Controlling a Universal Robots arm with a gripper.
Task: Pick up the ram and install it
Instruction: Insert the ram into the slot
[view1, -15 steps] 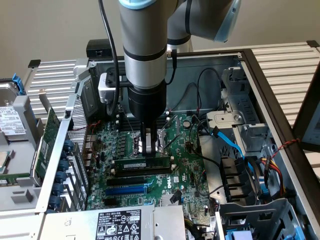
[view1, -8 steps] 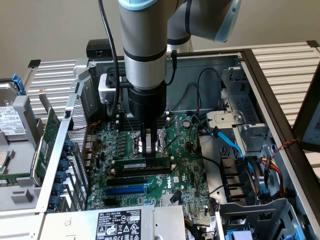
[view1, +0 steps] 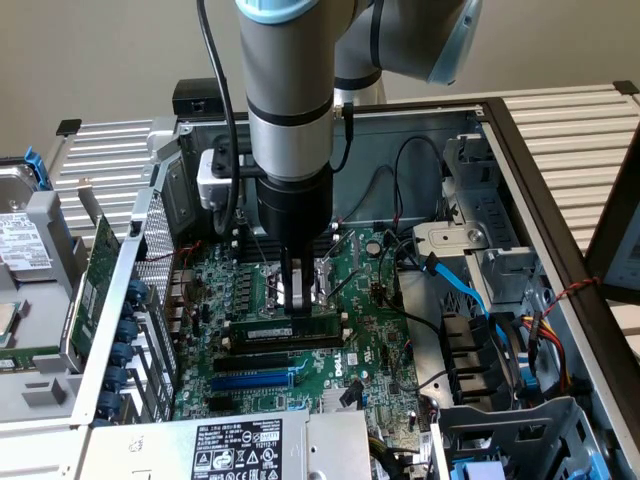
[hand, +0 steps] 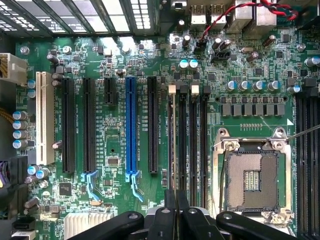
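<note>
1. The ram (view1: 268, 331) stands on its long edge on the motherboard (view1: 372, 352), its white label facing the exterior view. It lies along the memory slot closest to the expansion slots. In the wrist view the ram (hand: 173, 145) appears edge-on as a thin strip running along that slot. I cannot tell whether it is fully seated.

2. My hand (view1: 295, 306) comes straight down from above and is clenched on the top edge of the ram, near the middle of its length. In the wrist view my hand (hand: 174, 212) shows both fingers pressed together with the ram between them.

3. The other memory slots (hand: 193, 145) run parallel, just beside the ram, with the open CPU socket (hand: 250, 180) on their far side.

4. On the ram's opposite side lie a black expansion slot (hand: 152, 125), the blue expansion slot (hand: 130, 125) and, further out, a white slot (hand: 44, 120).

5. The motherboard sits inside an open computer case (view1: 560, 250). A blue cable (view1: 470, 292) runs through the drive bay area at the exterior view's right. A labelled power supply (view1: 235, 445) occupies the near edge.

6. A green expansion card (view1: 100, 280) leans outside the case wall at the exterior view's left. The case rests on a slatted counter (view1: 575, 130).
</note>
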